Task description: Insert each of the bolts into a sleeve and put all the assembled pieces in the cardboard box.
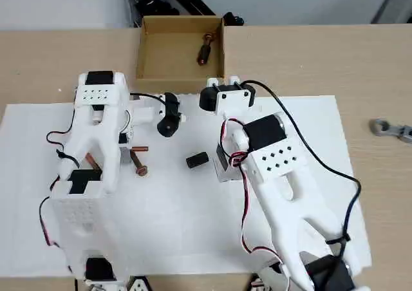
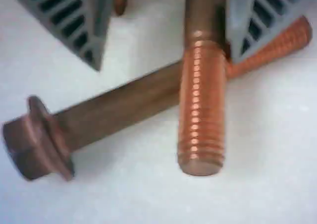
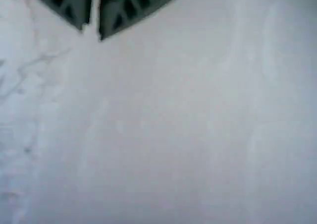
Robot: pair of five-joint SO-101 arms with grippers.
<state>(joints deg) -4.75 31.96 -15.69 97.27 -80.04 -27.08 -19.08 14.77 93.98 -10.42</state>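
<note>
Two copper bolts lie in a V on the white paper, beside my left gripper. In the left wrist view my left gripper stands open astride a bolt whose threaded end points away from the fingers. That bolt rests against one finger, with a gap to the other. It crosses over a second bolt lying flat. A black sleeve lies mid-paper, just left of my right gripper. My right gripper is shut over bare paper. The cardboard box holds one assembled piece.
Another bolt shows partly under the left arm. A metal tool lies on the wooden table at the far right. The white paper covers the table's middle, and the box sits just beyond its far edge.
</note>
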